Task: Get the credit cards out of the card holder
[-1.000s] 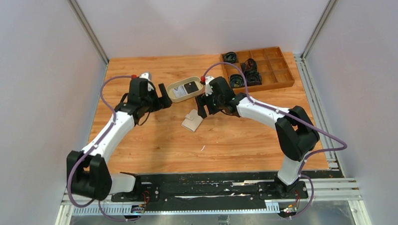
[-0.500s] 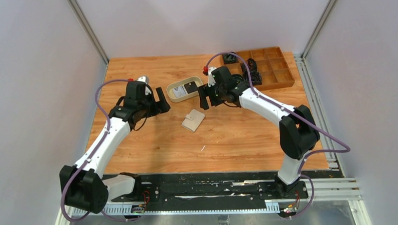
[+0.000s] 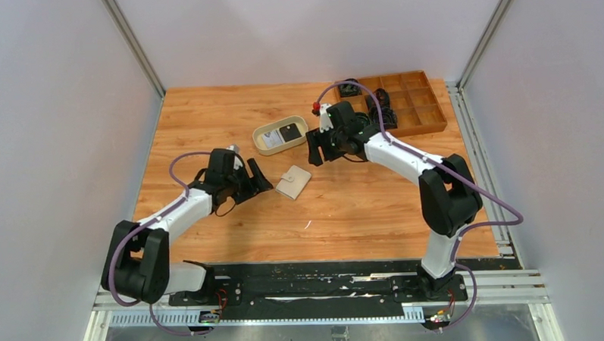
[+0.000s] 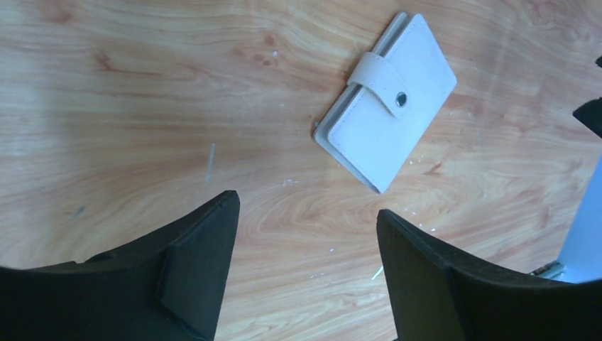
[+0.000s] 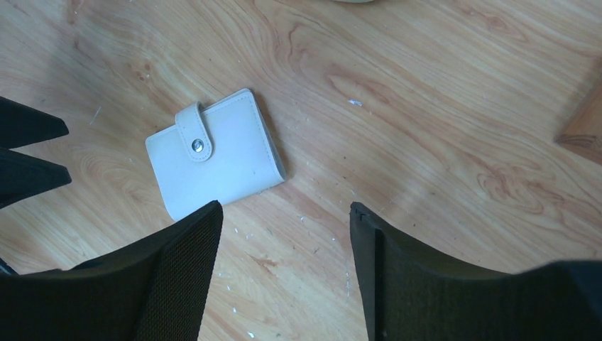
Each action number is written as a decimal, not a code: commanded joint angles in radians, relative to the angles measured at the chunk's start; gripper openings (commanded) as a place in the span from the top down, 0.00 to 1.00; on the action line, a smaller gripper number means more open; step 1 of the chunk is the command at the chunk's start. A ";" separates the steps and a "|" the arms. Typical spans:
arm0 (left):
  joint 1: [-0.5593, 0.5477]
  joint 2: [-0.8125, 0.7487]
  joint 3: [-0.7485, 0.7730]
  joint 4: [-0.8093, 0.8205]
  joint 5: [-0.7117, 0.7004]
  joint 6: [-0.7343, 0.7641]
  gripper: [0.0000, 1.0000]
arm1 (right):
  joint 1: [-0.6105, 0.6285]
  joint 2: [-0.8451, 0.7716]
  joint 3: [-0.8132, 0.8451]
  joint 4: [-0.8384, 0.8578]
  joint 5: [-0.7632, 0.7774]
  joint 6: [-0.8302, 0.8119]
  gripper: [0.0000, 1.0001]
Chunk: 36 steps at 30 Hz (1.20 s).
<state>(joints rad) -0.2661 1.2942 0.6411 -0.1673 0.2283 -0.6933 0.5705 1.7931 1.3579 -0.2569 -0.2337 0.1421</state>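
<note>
Since a second ago the left gripper (image 4: 307,209) has swung back toward its base and the right gripper (image 5: 285,209) has drawn away from the card holder (image 5: 216,153), which lies snapped shut on the table (image 5: 440,106) just ahead of both. We find both sets of jaws spread and empty, each near the holder but apart from it, while two credit cards (image 3: 289,131) rest in the oval tray (image 3: 256,138) beside the right gripper. We judge extraction still to come; any card inside, which we cannot see, calls for pinning the holder and unsnapping its tab (image 4: 383,82).
</note>
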 commanded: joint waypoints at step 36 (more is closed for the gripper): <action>-0.099 0.262 0.119 0.134 -0.015 -0.095 0.59 | -0.020 0.285 0.089 0.124 -0.201 0.040 0.66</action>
<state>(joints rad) -0.3569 1.6005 0.7238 0.0711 0.2562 -0.8227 0.5610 2.0586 1.4445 -0.1474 -0.4007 0.1753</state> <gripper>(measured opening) 0.402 0.343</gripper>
